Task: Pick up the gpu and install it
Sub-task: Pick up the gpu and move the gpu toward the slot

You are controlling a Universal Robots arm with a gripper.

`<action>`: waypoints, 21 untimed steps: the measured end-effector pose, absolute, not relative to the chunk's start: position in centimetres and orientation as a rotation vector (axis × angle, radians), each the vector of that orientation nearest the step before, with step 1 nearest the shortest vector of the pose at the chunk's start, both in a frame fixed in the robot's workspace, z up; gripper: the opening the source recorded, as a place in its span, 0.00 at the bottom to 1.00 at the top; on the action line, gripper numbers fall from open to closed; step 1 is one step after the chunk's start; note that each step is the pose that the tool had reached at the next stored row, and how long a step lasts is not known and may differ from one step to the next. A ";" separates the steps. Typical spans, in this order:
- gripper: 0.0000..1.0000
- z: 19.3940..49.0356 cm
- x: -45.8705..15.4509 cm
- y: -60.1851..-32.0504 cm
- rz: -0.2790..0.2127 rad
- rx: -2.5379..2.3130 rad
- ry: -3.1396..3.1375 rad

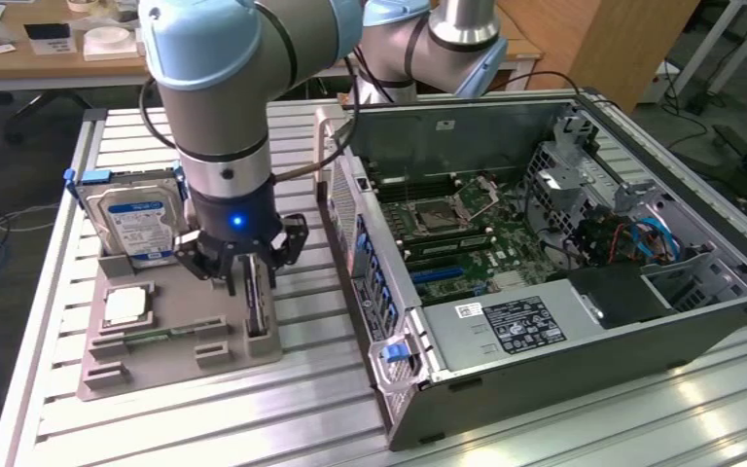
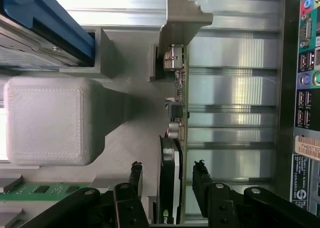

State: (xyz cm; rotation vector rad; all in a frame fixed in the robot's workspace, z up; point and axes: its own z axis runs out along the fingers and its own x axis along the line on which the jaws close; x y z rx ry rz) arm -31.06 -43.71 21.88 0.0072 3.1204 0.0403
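Currently pincer (image 2: 167,165) is hanging with jaws apart, straddling gpu (image 2: 169,153), touching neither face. gpu is standing on edge in slot of grey holder (image 1: 153,365) on desk (image 1: 308,409), leaving both faces free for side grip.

The arm (image 1: 222,112) drops straight down on the exterior view's left, wrist vertical, its end effector (image 1: 246,277) pointing downward, both black fingers (image 2: 136,172) spread wide.

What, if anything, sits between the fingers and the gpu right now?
Nothing visible does. The gripper is open, its fingers straddling the gpu, which stands on edge in the grey holder. A bare gap shows on each side of the card.
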 end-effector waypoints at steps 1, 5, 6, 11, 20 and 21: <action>0.53 21.8 -31.1 -43.7 0.042 0.007 3.120; 0.53 21.7 -31.1 -43.7 0.044 0.007 3.121; 0.53 21.7 -31.1 -43.7 0.044 0.007 3.121; 0.53 21.6 -31.1 -43.5 0.044 0.008 3.120; 0.53 21.1 -31.1 -43.1 0.043 0.007 3.122; 0.52 21.1 -31.1 -43.1 0.043 0.007 3.122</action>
